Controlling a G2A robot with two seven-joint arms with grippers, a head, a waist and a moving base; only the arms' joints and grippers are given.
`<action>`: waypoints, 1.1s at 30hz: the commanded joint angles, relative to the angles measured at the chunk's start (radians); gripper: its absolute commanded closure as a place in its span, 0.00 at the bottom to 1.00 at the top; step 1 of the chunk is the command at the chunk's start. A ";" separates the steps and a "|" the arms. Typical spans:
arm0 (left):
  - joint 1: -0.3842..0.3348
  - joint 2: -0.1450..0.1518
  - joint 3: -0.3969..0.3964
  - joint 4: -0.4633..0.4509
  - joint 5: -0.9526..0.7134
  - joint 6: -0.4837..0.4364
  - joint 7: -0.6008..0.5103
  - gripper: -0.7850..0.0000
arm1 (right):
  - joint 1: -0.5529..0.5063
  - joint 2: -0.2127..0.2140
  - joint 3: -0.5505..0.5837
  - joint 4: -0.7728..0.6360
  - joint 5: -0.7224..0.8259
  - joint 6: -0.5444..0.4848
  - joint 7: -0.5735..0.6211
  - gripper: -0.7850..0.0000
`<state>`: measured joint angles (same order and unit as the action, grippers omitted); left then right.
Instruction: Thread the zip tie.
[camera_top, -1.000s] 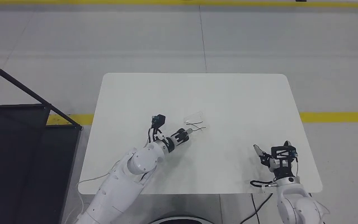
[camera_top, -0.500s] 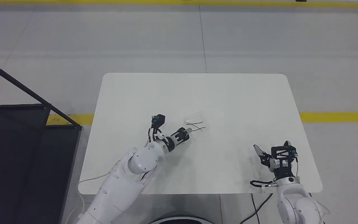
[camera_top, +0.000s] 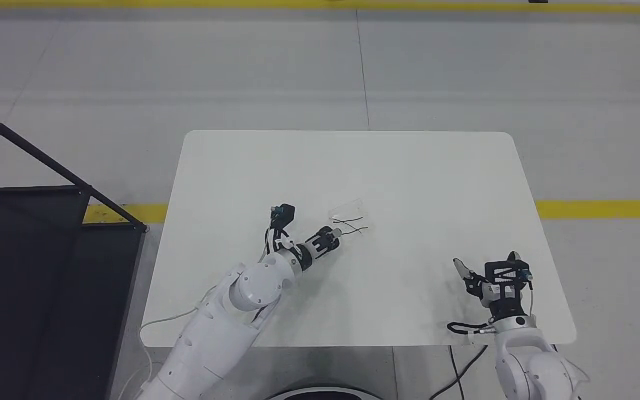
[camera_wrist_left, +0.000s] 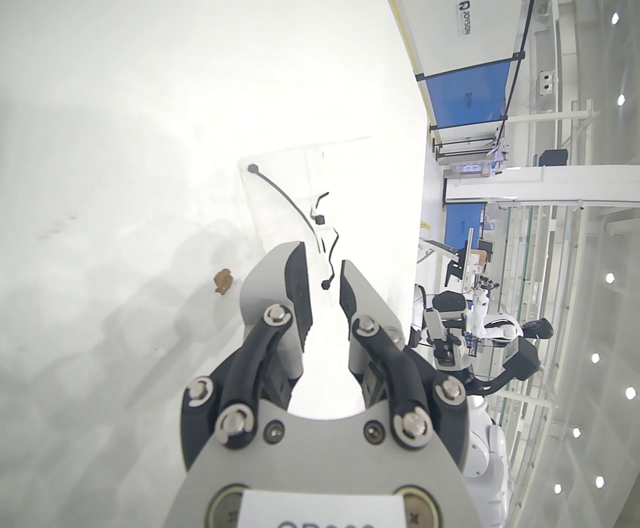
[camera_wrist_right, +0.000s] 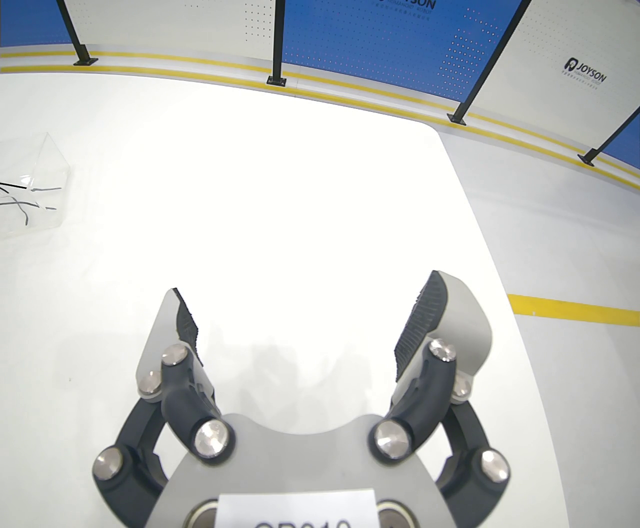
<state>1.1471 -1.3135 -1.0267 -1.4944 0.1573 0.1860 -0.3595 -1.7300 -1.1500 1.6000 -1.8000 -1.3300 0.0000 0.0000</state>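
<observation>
Black zip ties (camera_wrist_left: 285, 196) lie in a shallow clear plastic box (camera_wrist_left: 280, 160) near the middle of the white table (camera_top: 430, 180). In the top view they show as thin dark lines, the zip ties (camera_top: 350, 223). My left gripper (camera_wrist_left: 322, 260) is held high above the table at the near edge of the box, open by a narrow gap. One tie's head (camera_wrist_left: 326, 285) lies just beyond that gap, and nothing is gripped. In the top view the left gripper (camera_top: 335, 235) points at the box (camera_top: 349, 214). My right gripper (camera_wrist_right: 307, 287) is wide open and holds nothing, near the table's front right corner (camera_top: 488, 270).
A small brown speck (camera_wrist_left: 222, 281) lies on the table beside the left gripper. From the right wrist view the clear box (camera_wrist_right: 30, 190) is far off to one side. The table's edge (camera_wrist_right: 480, 220) runs close by the right gripper.
</observation>
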 joint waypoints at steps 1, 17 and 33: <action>-0.001 -0.001 0.000 0.003 0.000 -0.002 -0.001 0.72 | 0.000 0.000 0.000 0.000 0.000 0.000 0.000 0.00; -0.006 -0.009 -0.001 0.020 -0.005 -0.018 -0.001 0.77 | 0.000 0.000 0.000 0.000 0.000 0.000 0.000 0.00; -0.012 -0.016 0.001 0.034 -0.002 -0.034 -0.008 0.96 | 0.000 0.000 0.000 0.000 0.000 0.000 0.000 0.00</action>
<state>1.1354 -1.3294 -1.0260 -1.4611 0.1543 0.1521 -0.3660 -1.7300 -1.1500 1.6000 -1.8000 -1.3300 0.0000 0.0000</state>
